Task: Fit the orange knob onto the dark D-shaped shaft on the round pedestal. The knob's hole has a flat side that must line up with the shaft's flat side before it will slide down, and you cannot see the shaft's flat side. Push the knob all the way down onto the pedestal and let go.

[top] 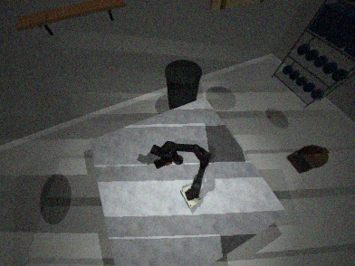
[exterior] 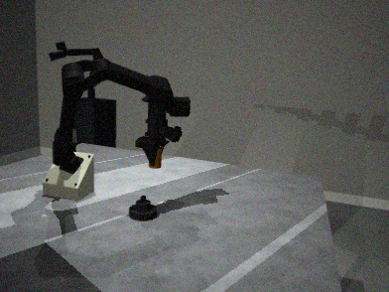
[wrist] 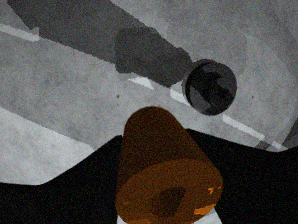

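Note:
My gripper (exterior: pixel 155 161) (wrist: pixel 153 138) is shut on the orange knob (exterior: pixel 158 158) (wrist: pixel 162 172) and holds it clear of the table. The knob's wider end, with a dark hole, faces the camera in the wrist view. The dark round pedestal (exterior: pixel 143 214) (wrist: pixel 210 88) stands on the table, below and a little left of the knob in the exterior view, and above and right of it in the wrist view. Its narrow shaft (exterior: pixel 143 199) points up. The shaft's flat side cannot be made out. In the top view the arm mostly hides the knob.
The arm's cream base block (exterior: pixel 84 185) sits on the grey table (top: pixel 136 199) (exterior: pixel 258 223). Beyond the table are a black bin (top: pixel 183 83), an orange bench (top: pixel 72 14), a dark rack (top: pixel 296 59) and a brown object (top: pixel 317 156). Shadow bands cross the table.

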`<state>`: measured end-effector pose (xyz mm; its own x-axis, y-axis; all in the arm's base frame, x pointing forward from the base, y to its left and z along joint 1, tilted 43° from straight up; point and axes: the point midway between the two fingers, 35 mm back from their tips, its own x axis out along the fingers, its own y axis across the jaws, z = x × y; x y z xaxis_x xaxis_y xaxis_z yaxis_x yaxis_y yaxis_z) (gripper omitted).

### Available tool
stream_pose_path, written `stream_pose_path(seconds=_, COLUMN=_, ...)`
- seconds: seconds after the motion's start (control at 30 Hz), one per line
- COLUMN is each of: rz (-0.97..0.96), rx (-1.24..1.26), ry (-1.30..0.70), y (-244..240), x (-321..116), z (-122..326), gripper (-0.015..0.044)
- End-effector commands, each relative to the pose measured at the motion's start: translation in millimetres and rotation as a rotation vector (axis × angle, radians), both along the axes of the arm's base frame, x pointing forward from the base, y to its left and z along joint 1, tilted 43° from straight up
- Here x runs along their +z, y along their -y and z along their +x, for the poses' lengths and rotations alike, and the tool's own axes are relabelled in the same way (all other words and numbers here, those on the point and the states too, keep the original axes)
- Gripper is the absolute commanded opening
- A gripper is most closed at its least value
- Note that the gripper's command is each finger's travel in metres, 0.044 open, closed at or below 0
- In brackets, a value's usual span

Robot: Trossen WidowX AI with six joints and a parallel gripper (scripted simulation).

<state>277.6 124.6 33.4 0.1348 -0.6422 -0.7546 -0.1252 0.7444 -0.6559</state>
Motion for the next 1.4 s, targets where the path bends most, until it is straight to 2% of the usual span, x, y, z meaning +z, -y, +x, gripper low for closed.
stream_pose_path(seconds=0.0, rz=0.002, rx=0.006, ry=0.005, y=10, x=6, z=4, gripper=0.0000)
stream_pose_path(seconds=1.07, rz=-0.021, rx=-0.004, ry=0.024, y=101, x=46, z=27, gripper=0.0000)
stream_pose_path(seconds=1.37, rz=-0.022, rx=-0.004, ry=0.025, y=112, x=37, z=29, gripper=0.0000)
